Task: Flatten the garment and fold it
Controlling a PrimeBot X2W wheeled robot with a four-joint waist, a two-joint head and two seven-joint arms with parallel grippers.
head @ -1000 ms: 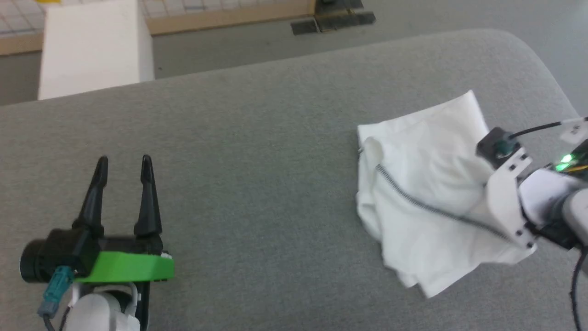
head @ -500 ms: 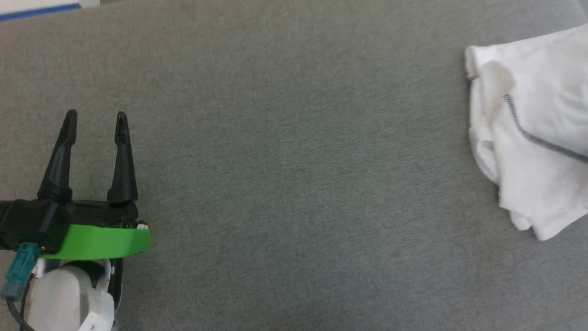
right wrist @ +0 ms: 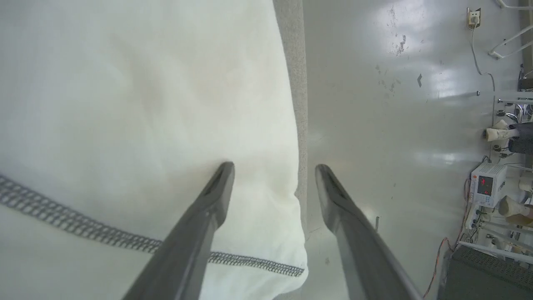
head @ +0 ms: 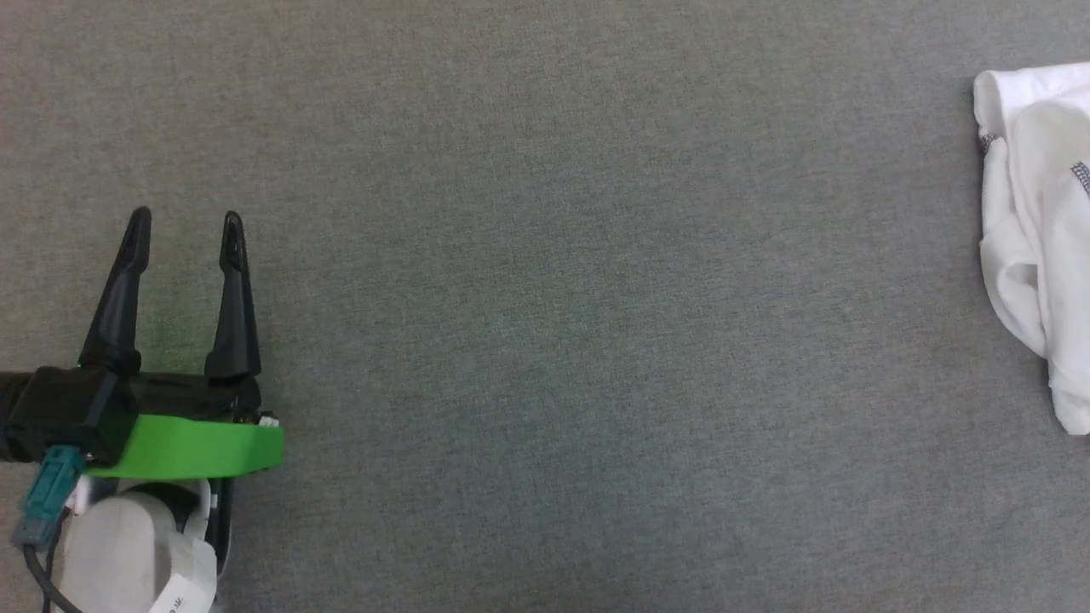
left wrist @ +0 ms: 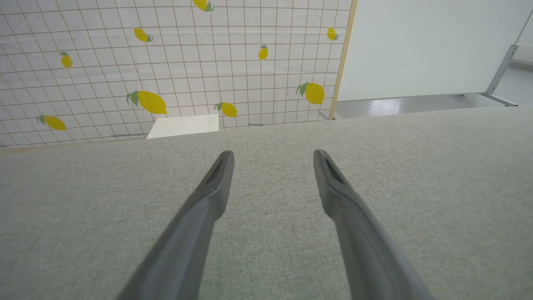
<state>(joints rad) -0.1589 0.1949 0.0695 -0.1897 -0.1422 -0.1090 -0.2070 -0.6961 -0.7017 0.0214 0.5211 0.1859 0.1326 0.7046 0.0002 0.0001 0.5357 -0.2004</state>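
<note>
I see the garment (head: 1030,238) bunched at the table's (head: 545,306) right edge, right tool (right wrist: 273,166) over it, fingers apart, empty; left tool (head: 186,217) apart too, well clear. Cloth looks thin, limp, light; I'd pinch a corner near the seam.

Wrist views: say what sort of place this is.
Probably a lab or test workshop: an electronic unit with a red display, a lemon-print backdrop, and a grey fabric worktop.

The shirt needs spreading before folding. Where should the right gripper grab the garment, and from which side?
Probably the rounded corner of the garment near the grey seam, where it laps over the table edge, approached from the floor side with the right gripper: that fold sticks out free.
</note>
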